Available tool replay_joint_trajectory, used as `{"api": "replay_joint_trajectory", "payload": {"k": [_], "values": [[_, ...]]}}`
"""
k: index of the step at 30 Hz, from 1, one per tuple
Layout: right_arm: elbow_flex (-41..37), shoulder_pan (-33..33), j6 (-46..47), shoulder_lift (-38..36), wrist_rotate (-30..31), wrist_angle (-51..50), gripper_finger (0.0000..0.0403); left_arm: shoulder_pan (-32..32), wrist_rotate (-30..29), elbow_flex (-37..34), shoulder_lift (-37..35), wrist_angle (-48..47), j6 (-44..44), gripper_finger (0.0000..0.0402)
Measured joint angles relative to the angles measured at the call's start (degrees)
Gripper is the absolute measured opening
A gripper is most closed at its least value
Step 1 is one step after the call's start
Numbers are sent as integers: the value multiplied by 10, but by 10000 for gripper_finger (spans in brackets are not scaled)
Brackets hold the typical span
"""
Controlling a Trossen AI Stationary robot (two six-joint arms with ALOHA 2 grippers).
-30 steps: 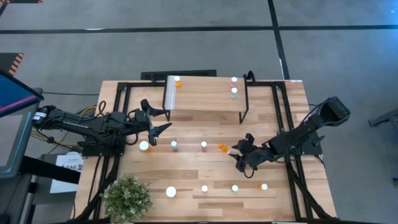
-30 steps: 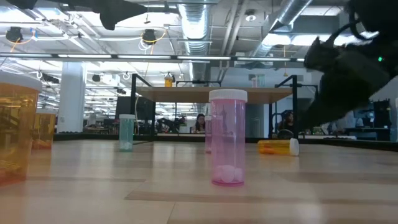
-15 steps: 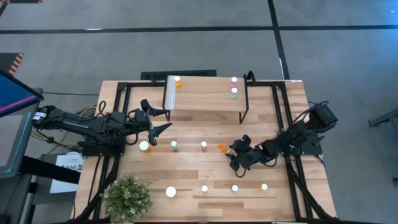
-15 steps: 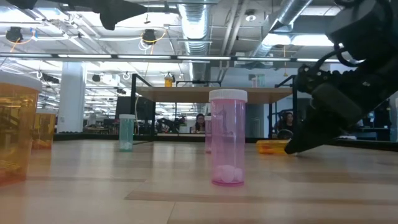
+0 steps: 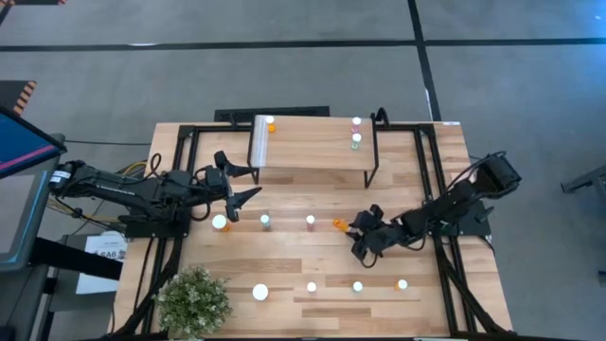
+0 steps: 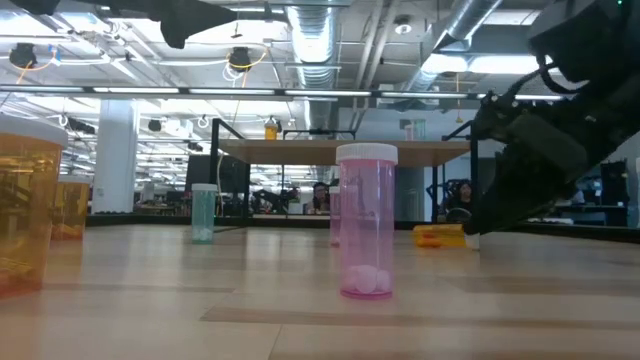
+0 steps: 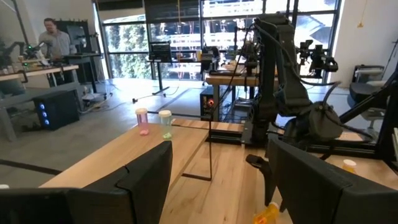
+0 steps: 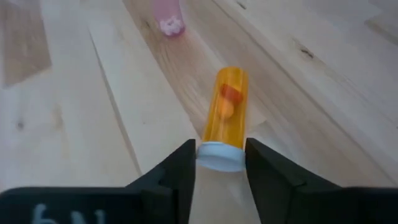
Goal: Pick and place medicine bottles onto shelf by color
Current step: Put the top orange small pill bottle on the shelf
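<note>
Below me, pale wood planks (image 8: 93, 93) run toward an open hall. My right gripper (image 8: 221, 168) has 2 fingers pinching the white cap of a toppled orange bottle (image 8: 225, 115), its long axis pointing straight away from me.

- The fallen orange bottle (image 6: 440, 236) lies partly hidden behind the right gripper (image 6: 478, 232) in the low view.
- A big orange bottle (image 6: 25, 215), far from that gripper, is cut off by the edge.

No text, label, brand, number or sign is readable on any bottle; the bottles' sides show no legible print.
</note>
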Motion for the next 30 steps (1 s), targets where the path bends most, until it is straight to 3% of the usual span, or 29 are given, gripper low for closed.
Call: {"api": "replay_joint_trajectory", "payload": {"k": [6,20,30], "values": [[0,0,-2,-33,-5,-1,120,0,0,0,0,0,0,254],[0,0,-42,-115,-3,2,125,0,7,0,7,-1,-5,254],[1,-4,-103,-223,-13,55,129,0,76,33,106,1,24,254]]}}
